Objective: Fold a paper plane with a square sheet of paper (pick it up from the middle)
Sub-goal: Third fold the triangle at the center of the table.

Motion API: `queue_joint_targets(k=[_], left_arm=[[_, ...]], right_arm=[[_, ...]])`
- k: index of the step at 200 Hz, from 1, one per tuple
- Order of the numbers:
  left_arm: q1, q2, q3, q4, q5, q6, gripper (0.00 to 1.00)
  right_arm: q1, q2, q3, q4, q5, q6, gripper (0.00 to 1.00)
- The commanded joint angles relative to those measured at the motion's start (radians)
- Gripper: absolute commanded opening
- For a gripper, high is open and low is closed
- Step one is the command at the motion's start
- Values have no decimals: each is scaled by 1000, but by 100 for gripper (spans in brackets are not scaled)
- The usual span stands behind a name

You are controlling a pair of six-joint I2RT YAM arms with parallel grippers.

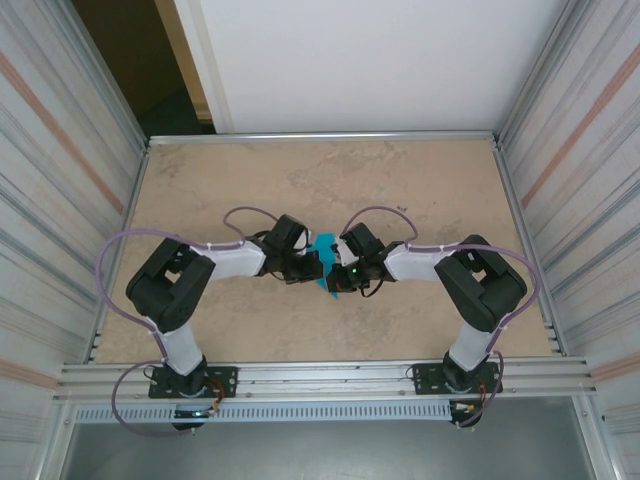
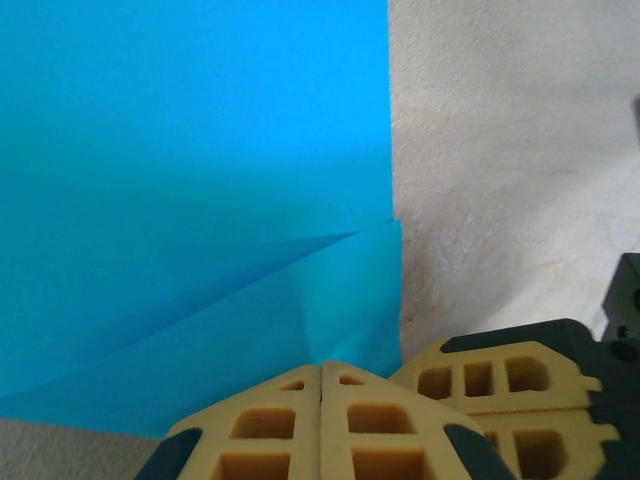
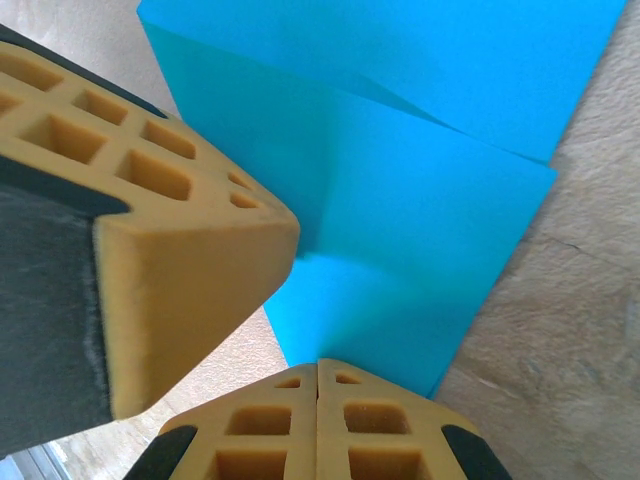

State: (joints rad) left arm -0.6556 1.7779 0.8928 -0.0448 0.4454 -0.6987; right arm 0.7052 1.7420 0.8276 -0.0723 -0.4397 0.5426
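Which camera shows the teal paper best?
The left wrist view: the teal paper fills most of the frame, with its straight right edge and a diagonal fold clear. The right wrist view shows the paper too, but a yellow finger covers part. From the top it is a small sliver.

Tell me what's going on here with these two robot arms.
Both arms meet at the middle of the table over a teal sheet with one diagonal fold, not yet a plane. The left gripper and right gripper are shut, tips side by side at the sheet's edge, seemingly pinching it.
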Motion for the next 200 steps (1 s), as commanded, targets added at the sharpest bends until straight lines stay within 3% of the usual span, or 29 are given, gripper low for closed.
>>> queue_joint_targets(k=[1,61,117,156,200], left_arm=[[25,34,-23,7,16,45,5],[202,31,-152,103,30,92,6],[329,-13,-60,-71,-31,149,6],[326,-135,-41,-77,12,126,7],[224,-189,-28,-53,60,80,7]], right_arm=[[-5,46,-33,-102,44,15,0],[-12,80,-51,-162,60,28,0],[-29,89,-55,-160,29,51,0],[-33,82,-23,-156,24,51,0],[-43,76,18,-139,11,50,0]])
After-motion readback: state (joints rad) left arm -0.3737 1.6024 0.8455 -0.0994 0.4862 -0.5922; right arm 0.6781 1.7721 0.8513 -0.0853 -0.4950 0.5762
